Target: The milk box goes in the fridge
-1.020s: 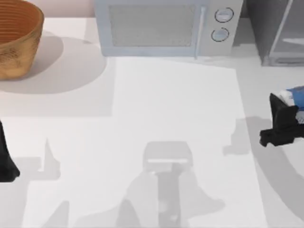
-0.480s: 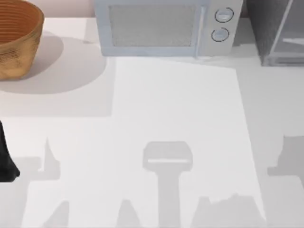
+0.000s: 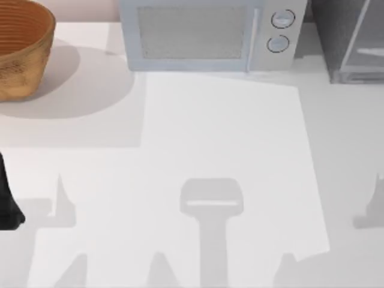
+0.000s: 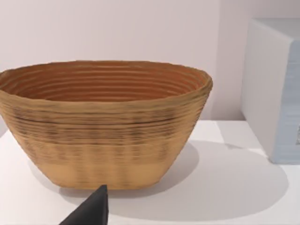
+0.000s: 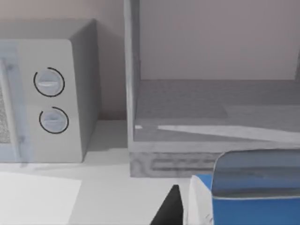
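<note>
right gripper (image 5: 187,211) carries the milk box (image 5: 248,201) toward the open fridge (image 5: 197,108); grip unclear, it may clip the sill.

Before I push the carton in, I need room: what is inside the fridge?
In the right wrist view the fridge stands open, showing a bare grey floor and pale back wall. The milk box in front of it covers the near lower edge, and the upper interior is cut off.
</note>
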{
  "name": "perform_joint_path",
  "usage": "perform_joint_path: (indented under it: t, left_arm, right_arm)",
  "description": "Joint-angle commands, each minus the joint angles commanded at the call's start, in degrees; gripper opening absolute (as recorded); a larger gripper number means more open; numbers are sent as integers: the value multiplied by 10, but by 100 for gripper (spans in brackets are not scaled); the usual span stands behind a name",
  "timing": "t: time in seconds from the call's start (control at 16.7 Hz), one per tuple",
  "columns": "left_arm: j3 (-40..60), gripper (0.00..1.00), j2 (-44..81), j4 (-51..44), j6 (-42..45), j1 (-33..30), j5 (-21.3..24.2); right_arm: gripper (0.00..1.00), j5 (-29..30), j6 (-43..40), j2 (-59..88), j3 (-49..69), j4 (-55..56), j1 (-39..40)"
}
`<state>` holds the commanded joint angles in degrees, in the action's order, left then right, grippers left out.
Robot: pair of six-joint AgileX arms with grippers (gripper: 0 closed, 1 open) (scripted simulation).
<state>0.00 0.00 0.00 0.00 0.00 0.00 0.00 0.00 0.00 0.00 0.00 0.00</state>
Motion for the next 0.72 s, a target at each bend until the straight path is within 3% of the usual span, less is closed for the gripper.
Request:
perform_joint_path:
  t: [0.36, 0.72]
  left_arm:
    - [0, 100, 0, 0, 0, 0, 0]
    - [0, 100, 0, 0, 0, 0, 0]
  right_arm:
    - [0, -3, 2, 19, 13, 14, 0]
    - [0, -30, 5, 211, 115, 140, -27]
